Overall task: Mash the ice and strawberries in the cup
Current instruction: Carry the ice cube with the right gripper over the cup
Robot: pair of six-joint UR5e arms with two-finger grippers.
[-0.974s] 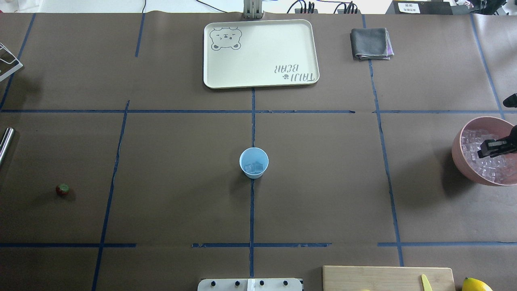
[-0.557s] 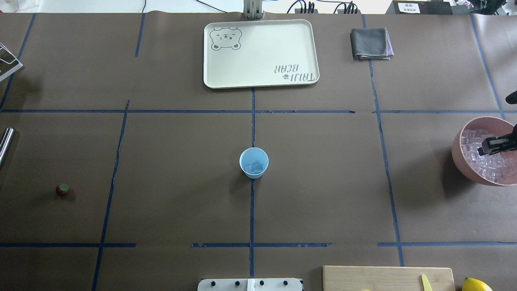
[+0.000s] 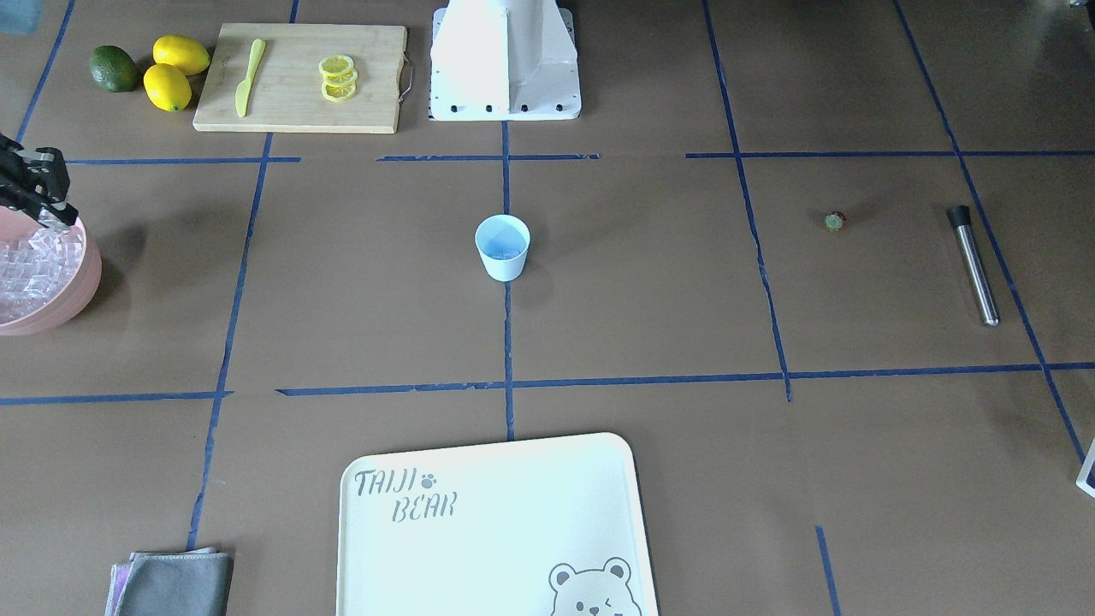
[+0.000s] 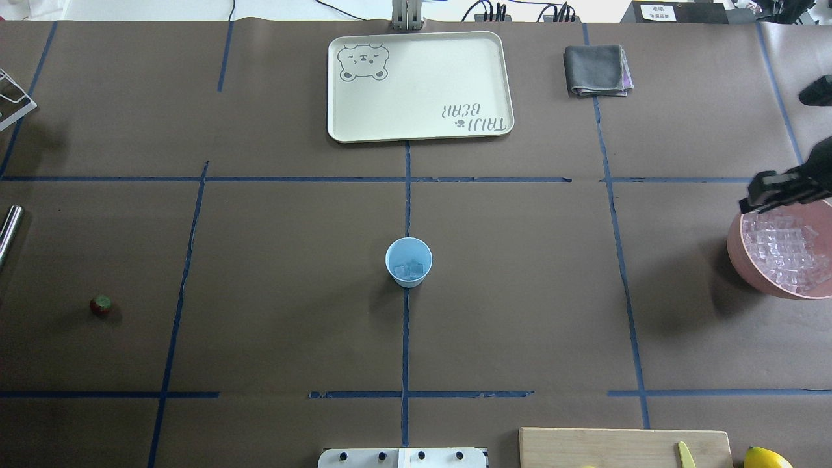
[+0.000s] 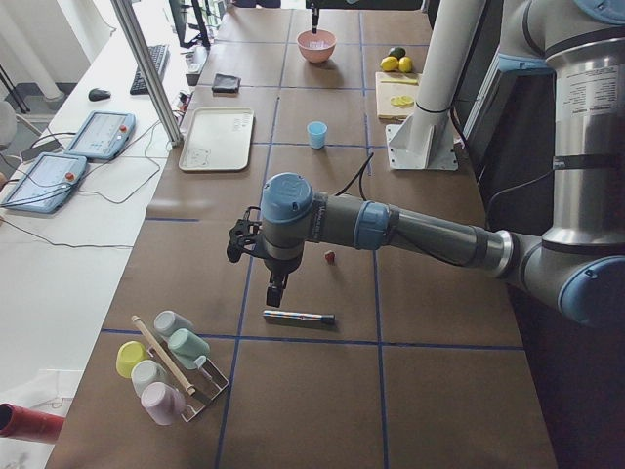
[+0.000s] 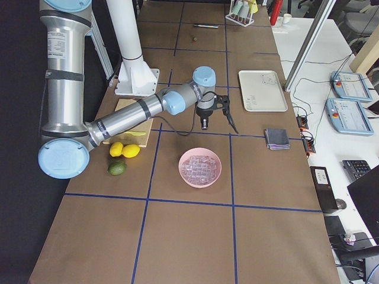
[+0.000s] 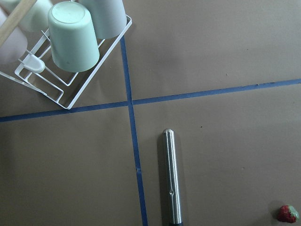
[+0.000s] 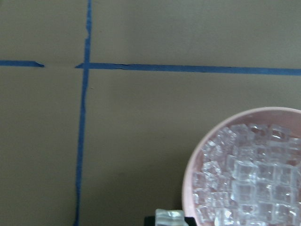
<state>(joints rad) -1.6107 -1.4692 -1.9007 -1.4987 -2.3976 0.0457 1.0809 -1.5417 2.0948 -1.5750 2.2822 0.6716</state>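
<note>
The pale blue cup (image 4: 409,261) stands at the table's centre with a few ice cubes (image 4: 411,268) inside; it also shows in the front view (image 3: 502,247). The tiny red strawberry (image 4: 100,305) lies alone at the left, also in the left wrist view (image 7: 287,213). My right gripper (image 4: 777,188) hovers over the left rim of the pink bowl (image 4: 734,240) and is shut on one ice cube (image 8: 169,217). The bowl holds many ice cubes (image 8: 254,174). My left gripper (image 5: 276,293) hangs over a steel muddler (image 7: 171,179); I cannot tell whether it is open or shut.
A cream tray (image 4: 420,133) sits at the back centre, with a grey cloth (image 4: 597,70) to its right. A cutting board (image 3: 299,111) with lemon slices and a knife, lemons (image 3: 175,68) and an avocado lie near the robot base. A cup rack (image 7: 70,84) stands at the far left.
My right gripper has risen out of the pink bowl and moved toward its left rim, with an ice cube between its fingers. The cup and strawberry have not moved.
</note>
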